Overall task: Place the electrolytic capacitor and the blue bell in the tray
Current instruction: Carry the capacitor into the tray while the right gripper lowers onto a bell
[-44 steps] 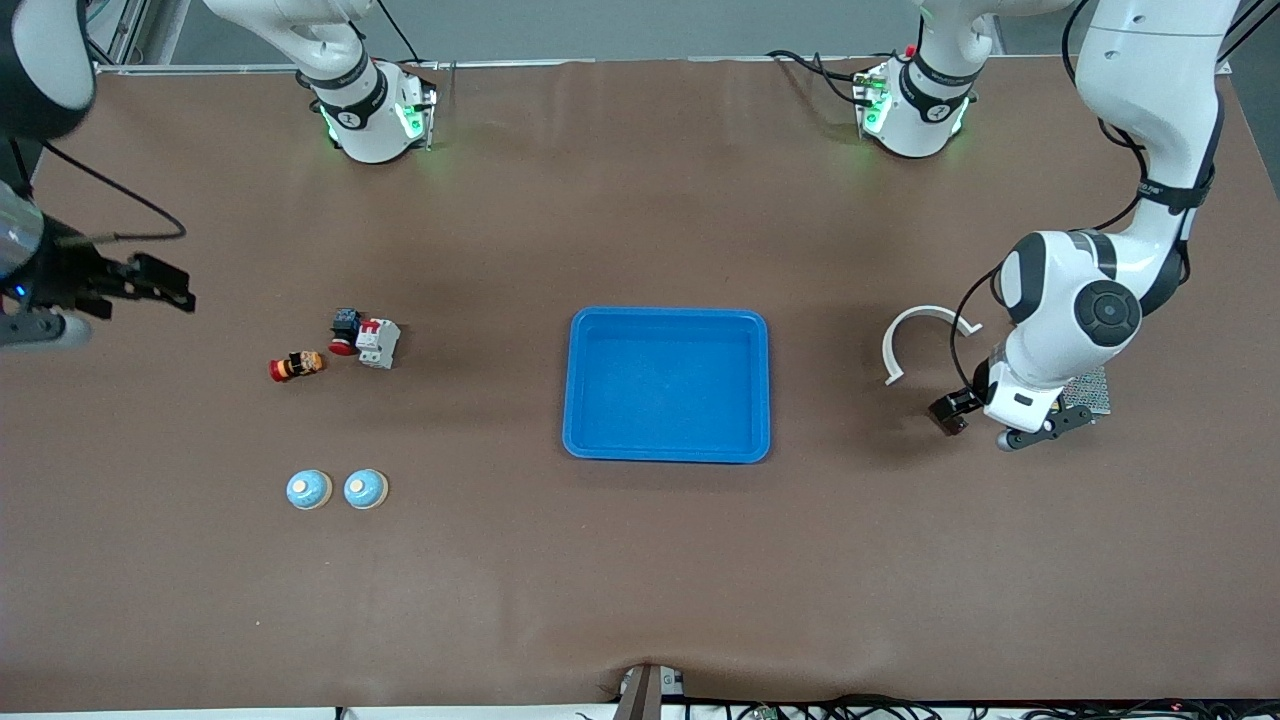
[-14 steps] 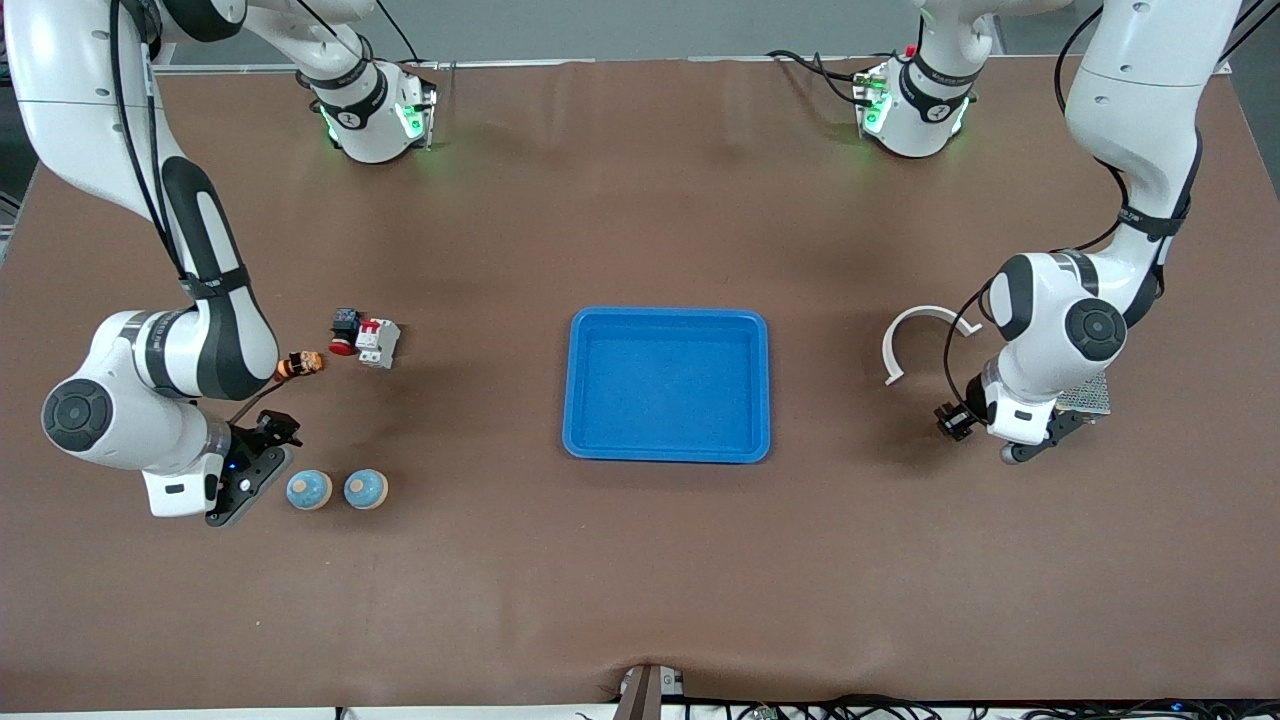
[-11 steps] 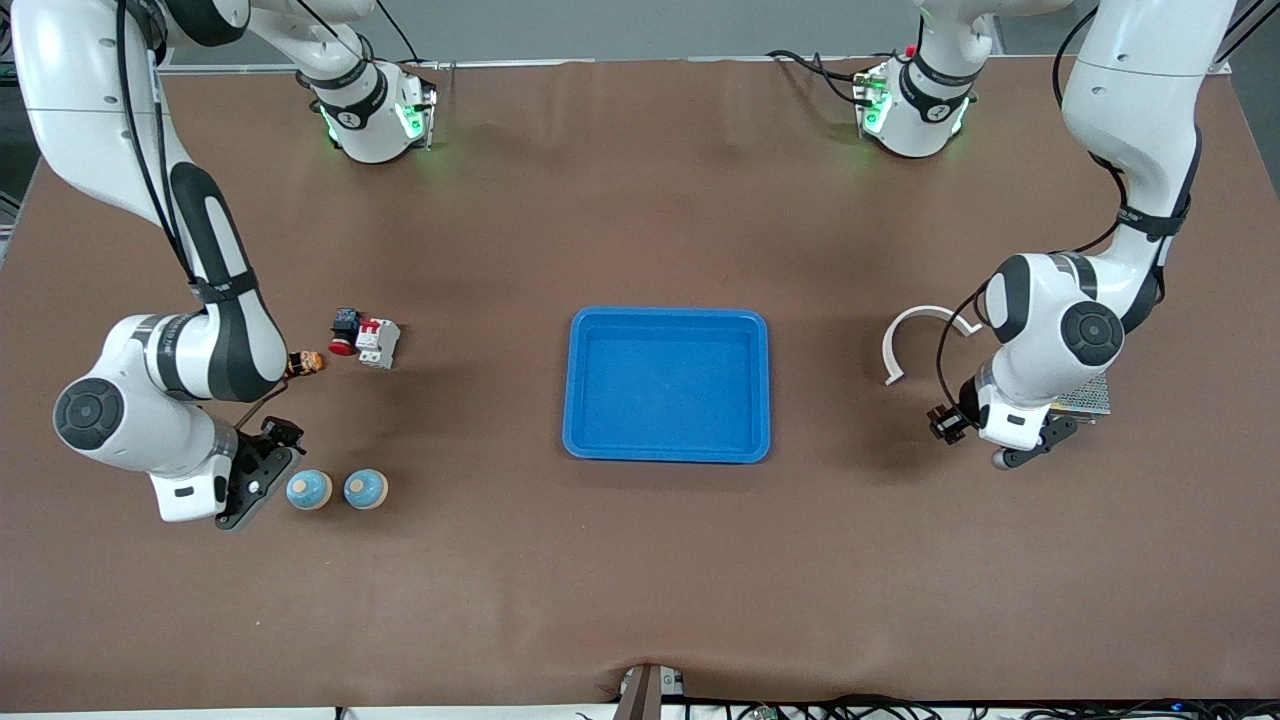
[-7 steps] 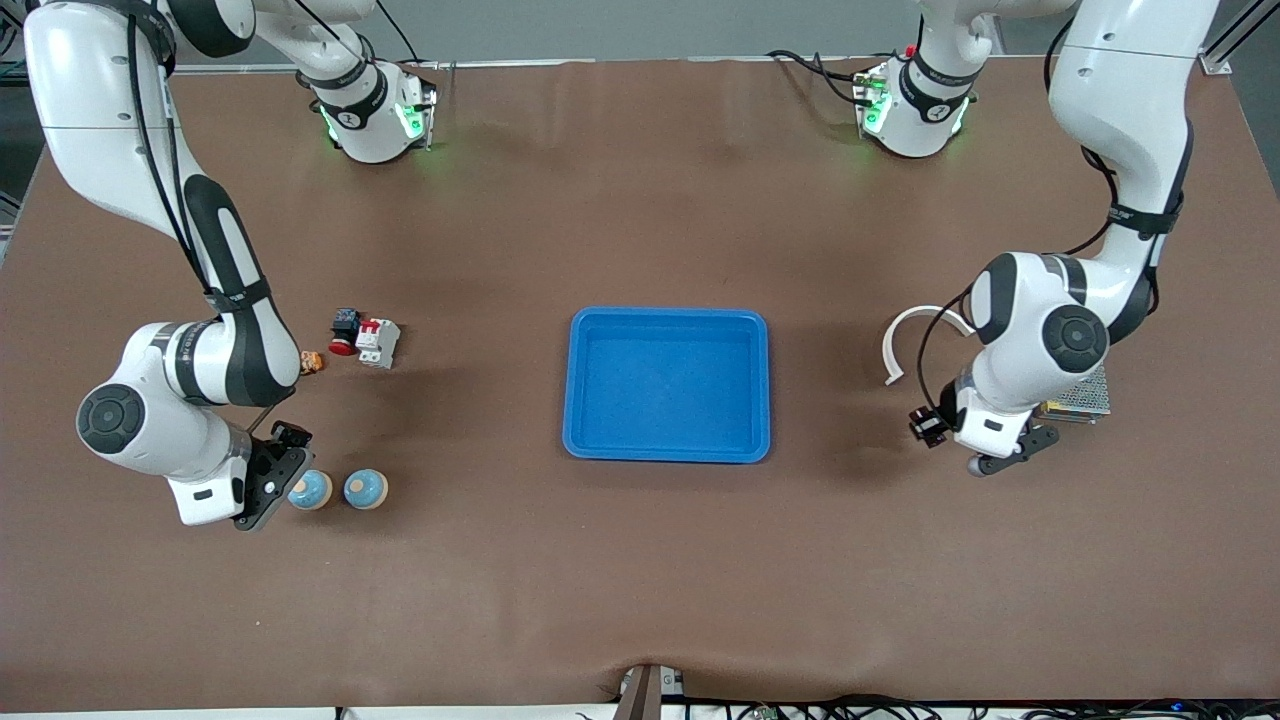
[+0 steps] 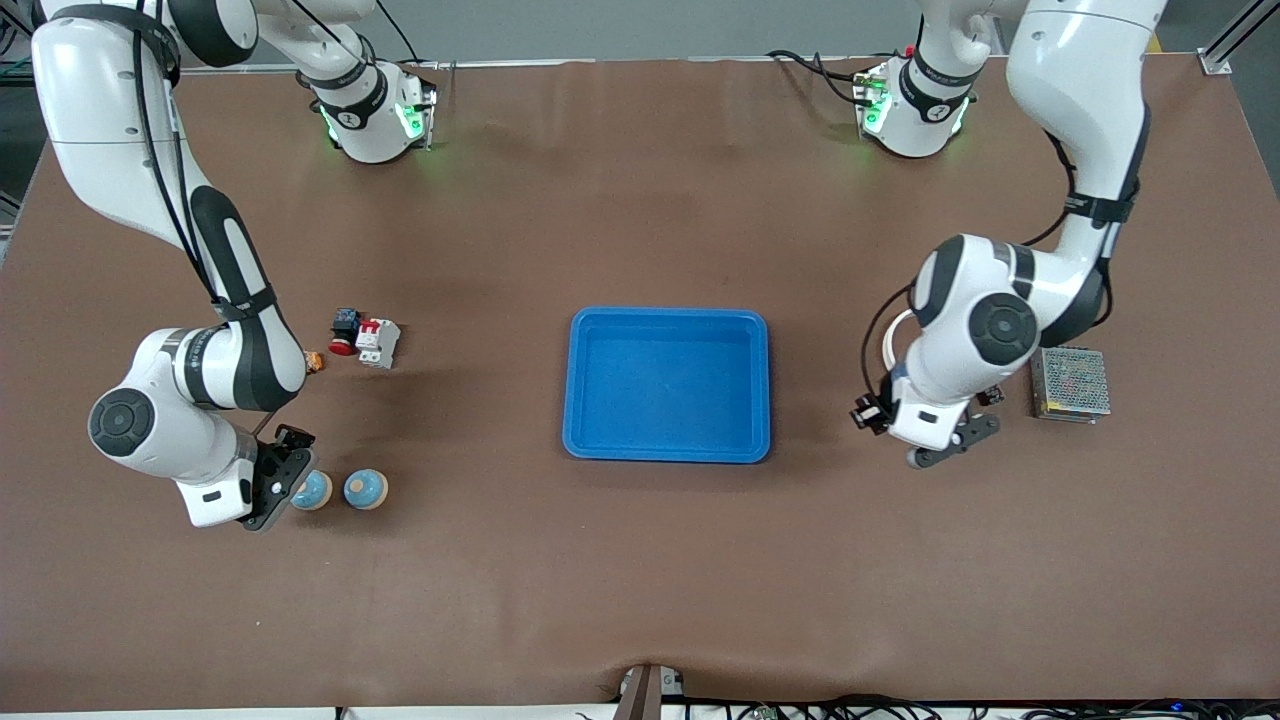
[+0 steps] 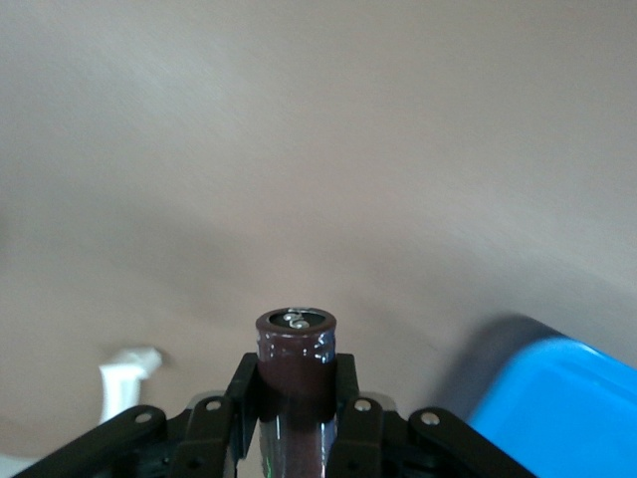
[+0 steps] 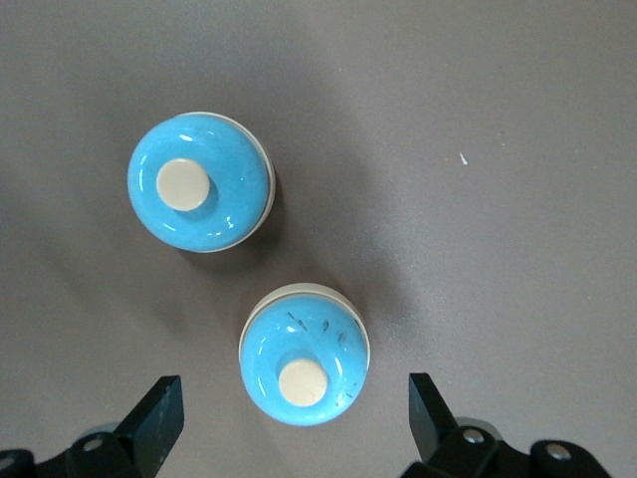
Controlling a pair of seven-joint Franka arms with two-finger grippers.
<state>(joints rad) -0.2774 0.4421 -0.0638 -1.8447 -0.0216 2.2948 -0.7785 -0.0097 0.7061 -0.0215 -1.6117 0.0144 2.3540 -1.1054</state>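
A dark brown electrolytic capacitor (image 6: 296, 349) stands upright between the fingers of my left gripper (image 6: 296, 376), which is shut on it. That gripper (image 5: 942, 450) hangs over the table between the blue tray (image 5: 667, 314) and a mesh box; the tray's corner (image 6: 567, 398) shows in the left wrist view. Two blue bells lie side by side near the right arm's end. My right gripper (image 7: 296, 398) is open, one finger on each side of one blue bell (image 7: 304, 356), above it. In the front view this bell (image 5: 315, 491) is half covered by the gripper (image 5: 280, 482).
The second bell (image 5: 365, 489) lies beside the first, toward the tray. A white circuit breaker (image 5: 377, 342), a red button switch (image 5: 343, 330) and an orange part (image 5: 313, 362) lie farther from the camera. A white curved strip (image 5: 888, 350) and a mesh box (image 5: 1070, 383) lie by the left arm.
The right arm has swung in from the table's end and set its open gripper over the bell. The left arm has carried the capacitor toward the tray, uncovering the mesh box.
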